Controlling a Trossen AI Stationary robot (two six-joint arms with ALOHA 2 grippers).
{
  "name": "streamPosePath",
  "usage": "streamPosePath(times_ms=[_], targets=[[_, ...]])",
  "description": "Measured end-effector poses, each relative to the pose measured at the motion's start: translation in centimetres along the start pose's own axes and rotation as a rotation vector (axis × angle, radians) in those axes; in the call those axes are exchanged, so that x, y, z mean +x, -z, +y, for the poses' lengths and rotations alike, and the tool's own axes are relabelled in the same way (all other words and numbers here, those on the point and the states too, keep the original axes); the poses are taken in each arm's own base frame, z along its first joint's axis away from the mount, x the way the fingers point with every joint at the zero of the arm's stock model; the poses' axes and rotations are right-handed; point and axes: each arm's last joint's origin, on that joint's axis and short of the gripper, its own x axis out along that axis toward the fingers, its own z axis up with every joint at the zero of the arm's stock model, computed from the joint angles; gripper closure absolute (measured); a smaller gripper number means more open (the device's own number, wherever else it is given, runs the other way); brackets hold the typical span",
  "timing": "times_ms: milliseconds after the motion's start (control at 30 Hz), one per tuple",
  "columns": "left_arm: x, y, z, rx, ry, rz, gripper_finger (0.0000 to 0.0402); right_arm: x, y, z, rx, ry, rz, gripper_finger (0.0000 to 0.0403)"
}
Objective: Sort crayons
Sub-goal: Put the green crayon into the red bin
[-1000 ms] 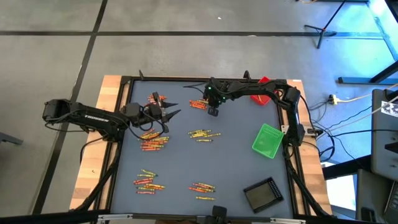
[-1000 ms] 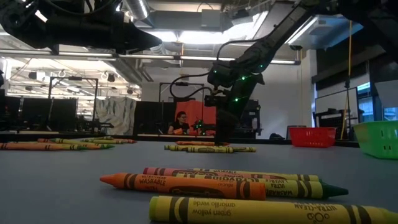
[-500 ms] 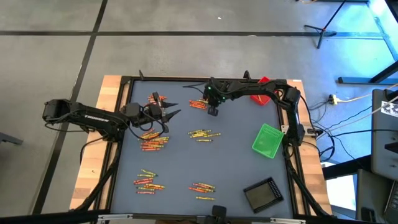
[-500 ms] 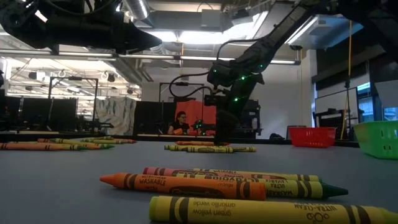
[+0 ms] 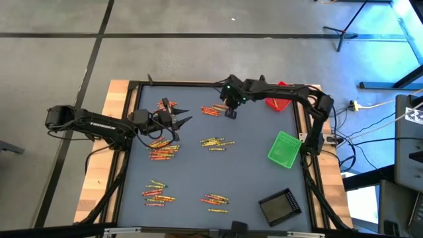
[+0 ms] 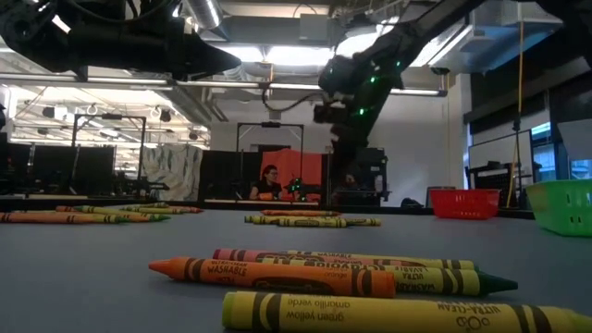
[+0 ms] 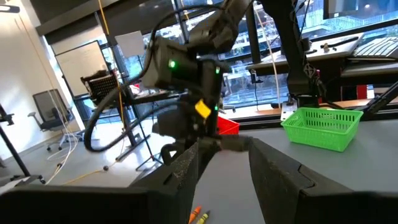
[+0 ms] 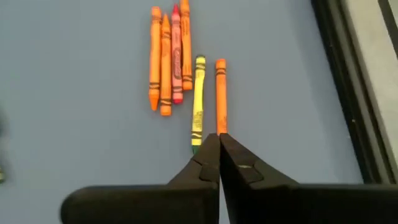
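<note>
High view: right gripper hovered over crayons near the counter far edge; left gripper waited, fingers spread. Right wrist view: fingers pressed together, empty, above crayons.

Open mat lies between scattered crayon clusters and trays.

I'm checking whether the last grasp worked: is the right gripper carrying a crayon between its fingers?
No: in the right wrist view the right gripper has its fingers shut together on nothing, while the crayons lie on the table below.
</note>
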Motion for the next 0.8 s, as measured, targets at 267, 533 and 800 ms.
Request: streamPosePath(times_ms=[267, 533, 800], targets=[[0.0, 0.0, 0.0, 0.0, 0.0, -0.001, 0.0274, 2.1, 1.0, 0.4, 0.044, -0.07, 0.018, 0.0366], [0.0, 0.0, 0.0, 0.0, -0.005, 0.001, 0.0274, 4.9, 1.6, 0.5, 0.03, -0.078, 0.023, 0.0295], [0.0, 0.0, 0.0, 0.0, -0.005, 0.0, 0.0274, 6.8, 2.2, 0.5, 0.032, -0.076, 0.056, 0.0304]])
